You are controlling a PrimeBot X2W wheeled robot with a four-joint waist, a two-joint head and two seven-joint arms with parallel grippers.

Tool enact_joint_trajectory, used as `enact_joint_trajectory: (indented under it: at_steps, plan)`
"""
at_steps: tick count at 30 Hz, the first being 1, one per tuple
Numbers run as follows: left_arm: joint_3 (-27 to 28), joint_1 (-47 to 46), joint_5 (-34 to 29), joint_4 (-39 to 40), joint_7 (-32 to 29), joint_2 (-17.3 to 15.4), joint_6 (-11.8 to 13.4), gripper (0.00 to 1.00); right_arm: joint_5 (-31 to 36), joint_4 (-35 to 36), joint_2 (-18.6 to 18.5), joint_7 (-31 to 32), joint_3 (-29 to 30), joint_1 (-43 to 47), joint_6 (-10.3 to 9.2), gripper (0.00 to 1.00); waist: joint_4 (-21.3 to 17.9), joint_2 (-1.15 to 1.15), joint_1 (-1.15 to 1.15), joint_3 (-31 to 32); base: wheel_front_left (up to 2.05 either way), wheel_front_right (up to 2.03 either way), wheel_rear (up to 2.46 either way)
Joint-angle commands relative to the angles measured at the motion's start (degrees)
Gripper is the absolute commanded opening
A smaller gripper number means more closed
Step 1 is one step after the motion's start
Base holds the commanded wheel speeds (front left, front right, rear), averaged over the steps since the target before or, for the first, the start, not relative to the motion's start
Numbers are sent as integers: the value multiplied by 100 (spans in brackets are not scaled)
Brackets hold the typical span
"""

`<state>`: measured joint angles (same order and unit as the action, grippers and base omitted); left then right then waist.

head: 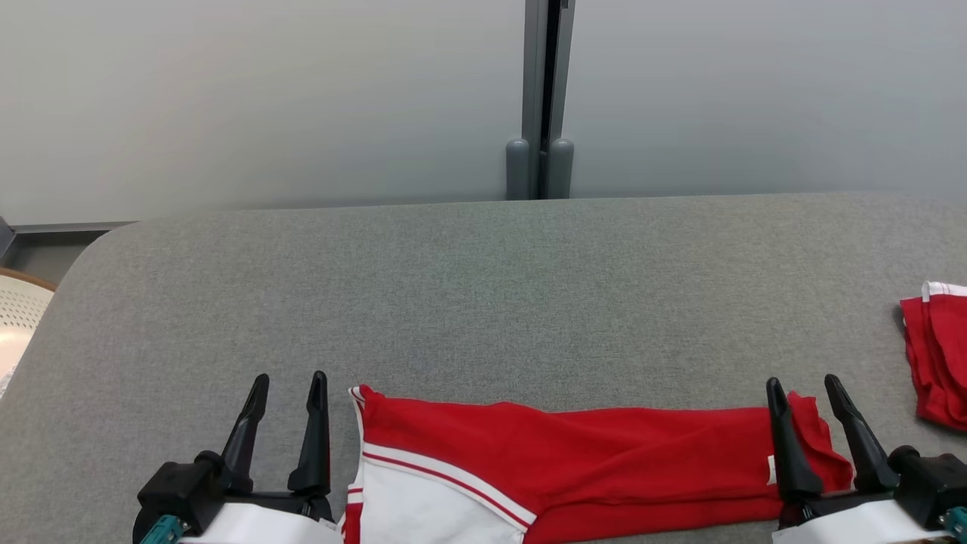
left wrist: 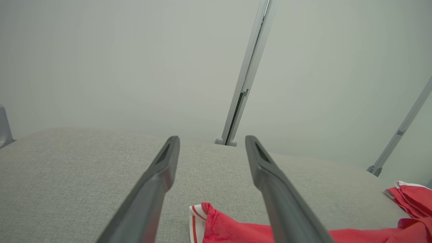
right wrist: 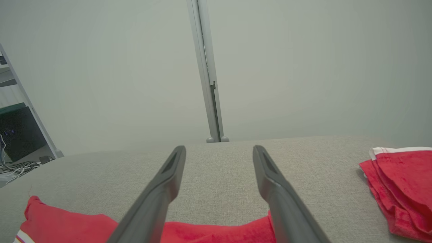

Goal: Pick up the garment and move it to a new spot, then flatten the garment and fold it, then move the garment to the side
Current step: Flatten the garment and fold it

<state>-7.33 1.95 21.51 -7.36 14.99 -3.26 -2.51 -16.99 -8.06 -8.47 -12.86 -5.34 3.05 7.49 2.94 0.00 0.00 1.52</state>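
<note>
A red garment (head: 574, 446) with white panels and red stripes lies stretched along the near edge of the grey table (head: 483, 302). My left gripper (head: 285, 393) stands open just left of the garment's left end, nothing between its fingers. My right gripper (head: 804, 389) is open above the garment's right end, the cloth lying under and between its fingers. In the left wrist view the left gripper (left wrist: 212, 141) hangs over a striped corner of the garment (left wrist: 216, 222). The right wrist view has the right gripper (right wrist: 219, 152) open above the red garment (right wrist: 202, 233).
A second folded red cloth (head: 937, 355) with a white edge lies at the table's right side, also the folded cloth (right wrist: 401, 185). A pale partition wall with a grey post (head: 540, 98) rises behind the table. A white perforated chair (head: 19, 317) stands off the left edge.
</note>
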Motion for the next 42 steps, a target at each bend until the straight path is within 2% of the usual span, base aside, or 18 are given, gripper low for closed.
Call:
enact_joint_trajectory:
  at_steps: [1, 7, 15, 19, 27, 42]
  plan:
    - [57, -84, -45, -27, 25, -22, -44, 100, 53, -12, -19, -15, -2, -65, 0, 100, 13, 0, 0, -20, 0, 0, 0]
    - [158, -71, -127, -209, 25, 24, -197, 100, 67, -137, 1, 44, 13, -179, 0, 100, 65, 0, 0, -79, 0, 0, 0]
    - [-44, -122, 30, -322, 25, 25, -201, 100, 152, -333, 63, 157, 168, -222, 0, 100, 95, 0, 0, -124, 0, 0, 0]
    - [-101, -147, 37, -339, 25, 24, -180, 100, 201, -549, 146, 325, 483, -204, 0, 100, 97, 0, 0, -139, 0, 0, 0]
    - [-248, -178, 12, -401, 25, 24, -201, 100, -1, -1359, 389, 726, 1166, -409, 0, 100, 61, 0, 0, -297, 0, 0, 0]
    - [-467, -351, -77, -515, 25, 25, -282, 100, -123, -3151, 513, 807, 1947, -1275, 0, 100, 186, 0, 0, -551, 0, 0, 0]
